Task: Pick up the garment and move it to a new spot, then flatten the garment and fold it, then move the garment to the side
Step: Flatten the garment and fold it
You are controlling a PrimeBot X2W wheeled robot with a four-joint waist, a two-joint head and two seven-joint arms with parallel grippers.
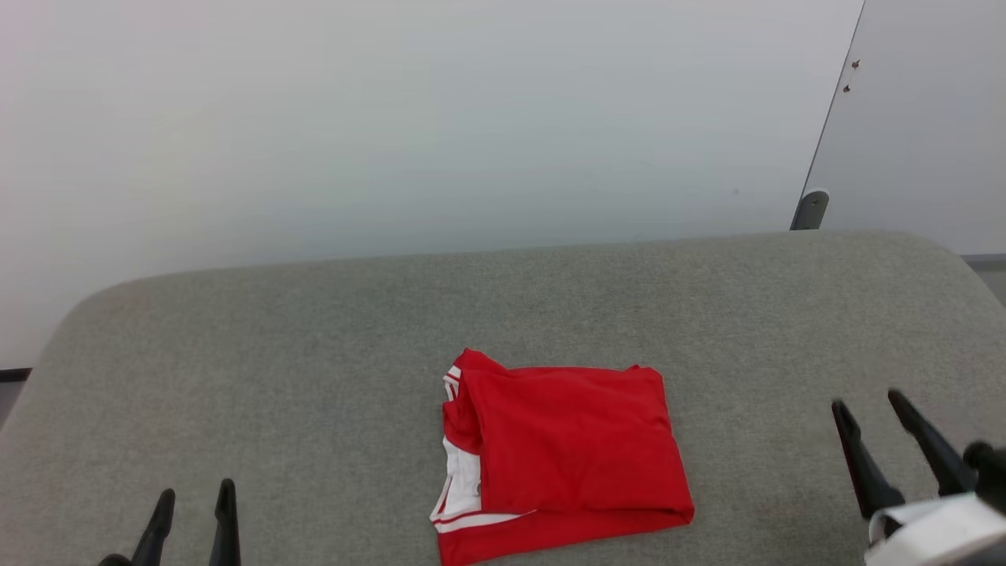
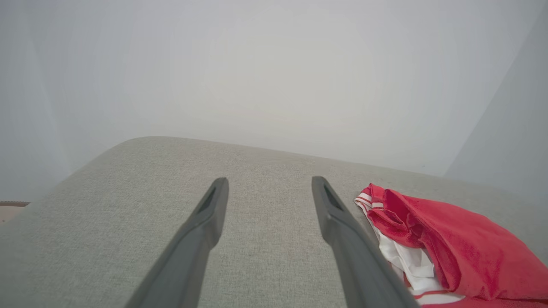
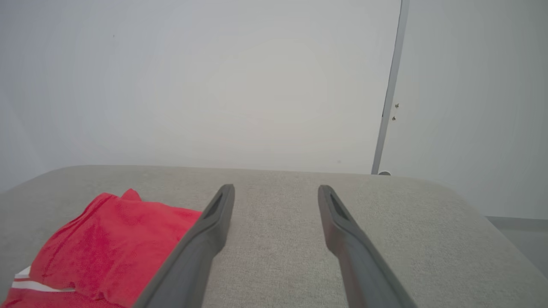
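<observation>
And here's the garment, folded into a neat red block on the grey padded bench, lying toward the near edge, about midway between its two ends. A white sleeve end and striped trim peek out along the fold on the robot's left side, and the cloth lies flat with a few soft creases.

Left gripper sits low near the bench's near left corner, fingers spread apart with nothing between them, well clear of the shirt. From its wrist camera the gripper hangs over bare grey fabric, the garment just off to one side.

Right gripper is over by the near right end, fingers also parted and empty, apart from the cloth. Its own view shows the gripper above bare upholstery, the garment beside it. Pale wall runs behind the far edge.
</observation>
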